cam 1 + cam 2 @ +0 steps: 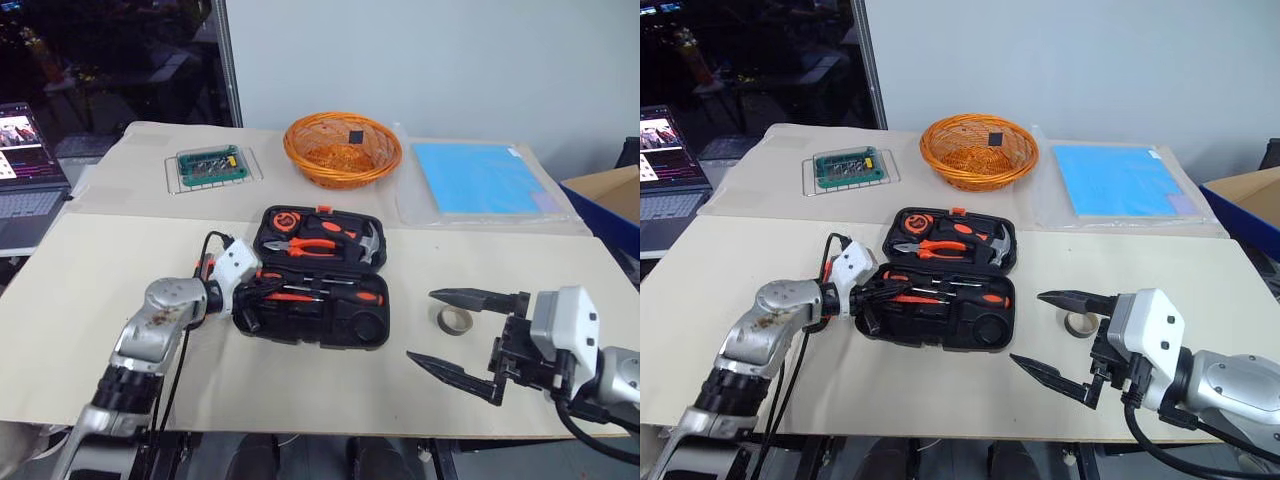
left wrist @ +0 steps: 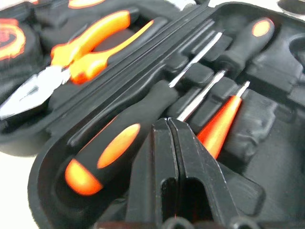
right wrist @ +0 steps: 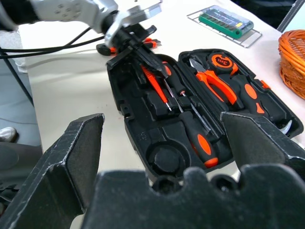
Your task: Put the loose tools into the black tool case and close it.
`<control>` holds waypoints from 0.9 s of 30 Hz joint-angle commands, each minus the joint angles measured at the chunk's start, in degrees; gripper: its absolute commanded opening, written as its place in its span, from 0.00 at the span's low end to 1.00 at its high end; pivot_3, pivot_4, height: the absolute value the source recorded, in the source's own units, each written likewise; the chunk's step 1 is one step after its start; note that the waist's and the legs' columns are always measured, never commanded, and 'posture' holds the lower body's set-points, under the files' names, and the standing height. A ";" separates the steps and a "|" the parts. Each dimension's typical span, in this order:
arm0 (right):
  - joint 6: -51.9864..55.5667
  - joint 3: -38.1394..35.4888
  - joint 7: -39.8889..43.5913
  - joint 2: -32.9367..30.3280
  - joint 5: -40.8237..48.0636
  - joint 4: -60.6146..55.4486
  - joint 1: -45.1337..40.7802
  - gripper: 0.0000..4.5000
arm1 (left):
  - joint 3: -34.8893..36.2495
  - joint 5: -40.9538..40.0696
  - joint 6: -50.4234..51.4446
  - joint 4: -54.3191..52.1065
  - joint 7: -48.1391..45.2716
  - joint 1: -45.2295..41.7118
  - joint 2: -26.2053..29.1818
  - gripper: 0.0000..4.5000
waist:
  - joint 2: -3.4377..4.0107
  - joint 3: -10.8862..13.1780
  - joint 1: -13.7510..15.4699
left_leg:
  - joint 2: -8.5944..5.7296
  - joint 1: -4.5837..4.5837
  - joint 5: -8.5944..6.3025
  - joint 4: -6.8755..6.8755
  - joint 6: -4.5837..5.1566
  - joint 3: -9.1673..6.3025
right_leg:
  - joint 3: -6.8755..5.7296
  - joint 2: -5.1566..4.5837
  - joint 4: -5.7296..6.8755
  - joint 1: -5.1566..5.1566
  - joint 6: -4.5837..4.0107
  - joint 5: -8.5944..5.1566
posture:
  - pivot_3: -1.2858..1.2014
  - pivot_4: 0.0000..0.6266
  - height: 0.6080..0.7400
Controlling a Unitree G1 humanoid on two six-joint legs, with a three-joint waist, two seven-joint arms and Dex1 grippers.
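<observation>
The black moulded plastic tool case (image 1: 320, 275) lies open on the beige table covering (image 1: 100, 300), its lid half away from the robot so that the tool-shaped recesses of the near half face up and can be loaded from above. The left gripper (image 1: 872, 296) reaches into the left end of that near half, its two black fingers pressed together with nothing between them in the left wrist view; they sit just over the slim all-orange screwdriver (image 2: 220, 125), which suggests a tool being nudged down into its slot rather than carried, though I cannot tell whether the tips actually touch it. Beside it lie two orange-and-black-handled screwdrivers (image 2: 112, 145), head to tail in adjoining recesses, a layout that lets the fat handles clear each other. The round recess (image 3: 165, 158) at the right end of the near half is empty, and the small grey tape roll (image 1: 454, 320) lies loose on the table just right of the case, so that is likely its home. The right gripper (image 1: 458, 330) hangs near the roll with its fingers spread wide and empty, one tip beyond the roll and one nearer the robot, seemingly poised to take it. The lid half keeps orange-handled pliers (image 1: 318, 244) and a hammer (image 1: 366, 243). The case cannot sensibly be shut until the roll is in.
</observation>
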 commanded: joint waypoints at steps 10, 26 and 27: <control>-1.38 1.99 -0.33 -0.99 -0.75 0.33 -2.79 1.00 | 1.15 -2.31 -10.52 3.12 1.98 5.91 -1.35 0.01 | 0.89 -0.71 -0.48 | -0.02 1.41 -0.32 -0.43 -0.49 0.27 | 0.17 -0.22 -0.34 0.83 -0.11 -0.50 | 0.52 0.24 1.00; -4.87 9.91 5.66 -0.87 -2.08 8.80 -11.99 1.00 | 22.45 -14.67 44.95 -27.00 44.58 7.54 -6.18 0.93 | -0.15 -0.04 0.14 | -0.07 0.73 -0.05 -0.44 -0.01 0.03 | 0.08 -0.05 -0.25 0.58 0.30 -0.40 | 0.52 0.24 1.00; -4.86 10.06 5.92 -0.89 -2.10 9.11 -12.47 1.00 | 21.48 -13.90 46.69 -27.19 45.87 7.68 -6.53 0.99 | -0.17 -0.03 0.15 | -0.07 0.74 -0.06 -0.44 -0.03 0.02 | 0.08 -0.04 -0.25 0.57 0.13 -0.46 | 0.52 0.24 1.00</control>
